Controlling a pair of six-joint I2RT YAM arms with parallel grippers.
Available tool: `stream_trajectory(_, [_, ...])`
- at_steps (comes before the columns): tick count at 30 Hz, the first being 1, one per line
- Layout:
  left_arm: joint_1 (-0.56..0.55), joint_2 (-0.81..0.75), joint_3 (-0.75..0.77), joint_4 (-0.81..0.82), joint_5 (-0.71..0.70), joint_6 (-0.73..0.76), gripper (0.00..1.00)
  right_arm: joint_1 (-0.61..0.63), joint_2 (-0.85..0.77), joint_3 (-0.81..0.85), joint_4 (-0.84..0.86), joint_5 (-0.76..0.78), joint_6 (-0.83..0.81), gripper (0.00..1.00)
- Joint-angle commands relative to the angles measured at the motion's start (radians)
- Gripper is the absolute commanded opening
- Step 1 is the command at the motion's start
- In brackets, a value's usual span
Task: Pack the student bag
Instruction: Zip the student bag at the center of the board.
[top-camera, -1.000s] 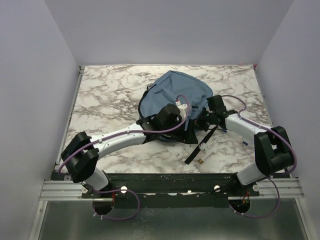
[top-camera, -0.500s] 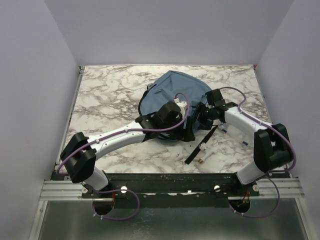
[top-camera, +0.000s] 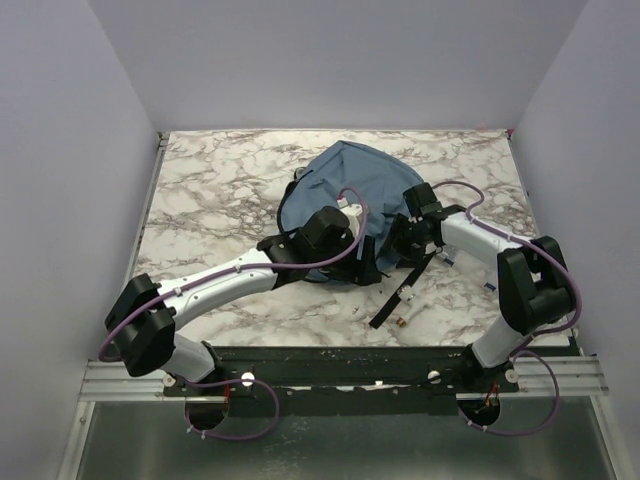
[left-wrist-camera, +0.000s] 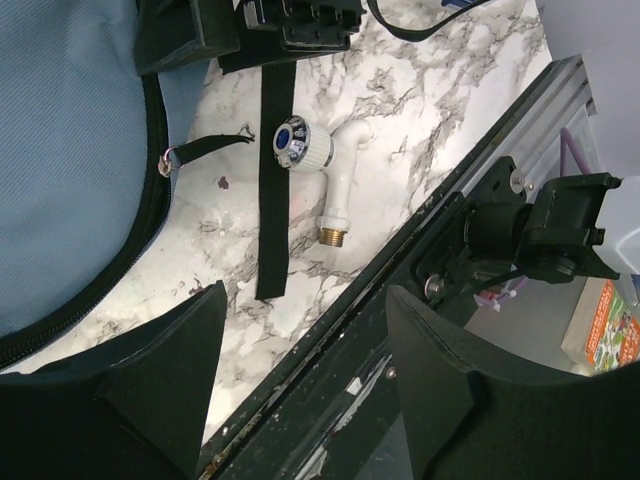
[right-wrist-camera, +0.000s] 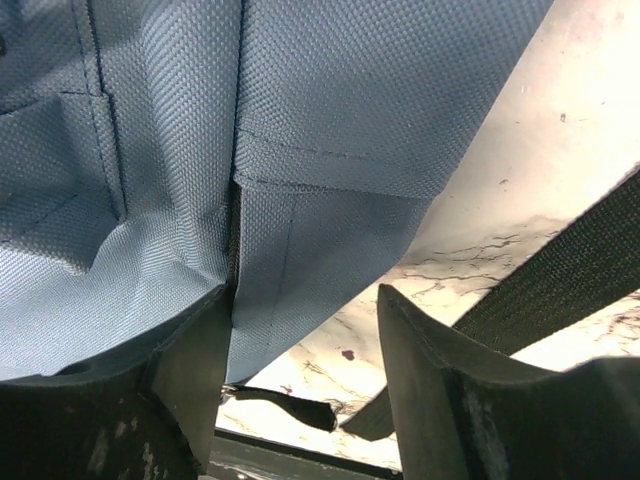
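The student bag (top-camera: 350, 185), dusty-blue fabric, lies on the marble table (top-camera: 220, 190) at centre back. Both grippers work at its near edge. My left gripper (top-camera: 368, 262) (left-wrist-camera: 305, 300) stands open and empty just off the bag's (left-wrist-camera: 70, 150) zipped rim. My right gripper (top-camera: 398, 245) (right-wrist-camera: 305, 295) is open too, with a corner of the blue fabric (right-wrist-camera: 330, 130) hanging between its fingers and against the left finger (right-wrist-camera: 195, 350). A black webbing strap (left-wrist-camera: 272, 180) (top-camera: 400, 290) trails from the bag toward the front edge.
A white elbow-shaped fitting (left-wrist-camera: 315, 155) (top-camera: 405, 298) with a blue cap and a brass threaded end lies beside the strap. A zipper pull (left-wrist-camera: 165, 158) with a short black tab sits at the bag's rim. The black front rail (top-camera: 340, 360) borders the table.
My right gripper has opened and lowered, closer against the bag. The left arm has drawn slightly left along the bag's near edge.
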Motion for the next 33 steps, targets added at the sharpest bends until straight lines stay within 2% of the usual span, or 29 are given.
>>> stream_trajectory(1, [0.008,-0.043,-0.03,0.021,0.032,0.009,0.67,0.01,-0.006,-0.052,0.026,-0.024,0.078,0.54])
stream_trajectory(4, [0.007,-0.054,-0.057,0.052,0.051,-0.012,0.67,0.009,-0.027,-0.097,0.095,-0.057,0.154,0.39])
stream_trajectory(8, [0.007,-0.039,-0.072,0.07,0.075,-0.037,0.66,0.01,-0.095,-0.141,0.145,-0.033,0.225,0.02])
stream_trajectory(9, [0.006,-0.034,-0.076,0.078,0.078,-0.042,0.66,0.01,-0.117,-0.152,0.154,-0.026,0.242,0.01])
stream_trajectory(13, [0.0,0.002,-0.078,0.123,0.102,-0.049,0.65,0.009,-0.185,-0.176,0.183,-0.042,0.286,0.01])
stream_trajectory(16, [-0.017,0.043,-0.051,0.128,0.07,-0.034,0.65,0.008,-0.226,-0.199,0.214,-0.087,0.327,0.0])
stream_trajectory(20, [-0.022,0.115,0.03,0.041,0.012,-0.061,0.62,0.008,-0.252,-0.206,0.243,-0.143,0.365,0.01])
stream_trajectory(26, [-0.02,0.17,0.089,-0.091,-0.057,-0.32,0.64,0.008,-0.277,-0.21,0.261,-0.145,0.399,0.01])
stream_trajectory(33, [-0.001,0.2,0.072,-0.08,-0.14,-0.595,0.65,0.007,-0.314,-0.272,0.318,-0.178,0.458,0.01])
